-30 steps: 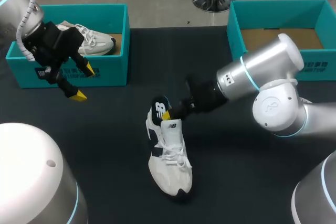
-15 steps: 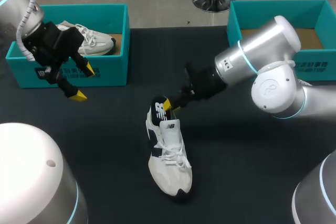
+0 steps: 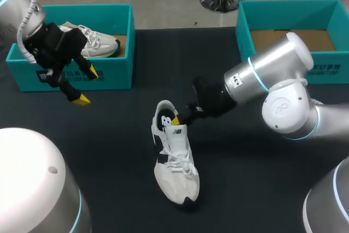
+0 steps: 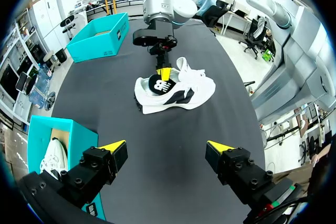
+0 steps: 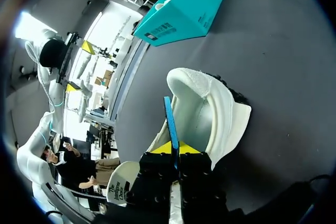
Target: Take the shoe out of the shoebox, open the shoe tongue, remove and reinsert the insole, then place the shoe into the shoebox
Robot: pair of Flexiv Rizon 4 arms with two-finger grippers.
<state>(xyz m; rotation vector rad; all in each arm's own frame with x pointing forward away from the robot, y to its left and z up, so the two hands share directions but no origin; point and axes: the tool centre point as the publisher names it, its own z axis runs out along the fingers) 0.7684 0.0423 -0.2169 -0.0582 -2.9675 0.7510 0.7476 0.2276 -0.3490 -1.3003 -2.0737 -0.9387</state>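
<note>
Now right gripper (image 3: 174,118), slanting down, pinches the insole (image 5: 169,119) at the shoe (image 3: 177,167) heel; left gripper (image 4: 166,147) hovers wide open, empty.

I log the shoe (image 3: 175,167) white with black side panels, on a black table (image 3: 109,151). Left shoebox (image 3: 117,72) and right shoebox (image 3: 335,61) teal. Insole (image 5: 169,121) edge blue; right gripper (image 5: 172,148) tips yellow.

The white shoe (image 3: 175,162) with black side panels rests on its sole on the dark table (image 3: 109,145), toe toward the robot and heel away. At its heel opening a thin, blue-edged sheet, apparently the insole (image 5: 169,116), stands upright, pinched by the right gripper (image 5: 176,148). The teal shoebox (image 3: 335,69) to the right is open, with its cardboard floor showing.
</note>
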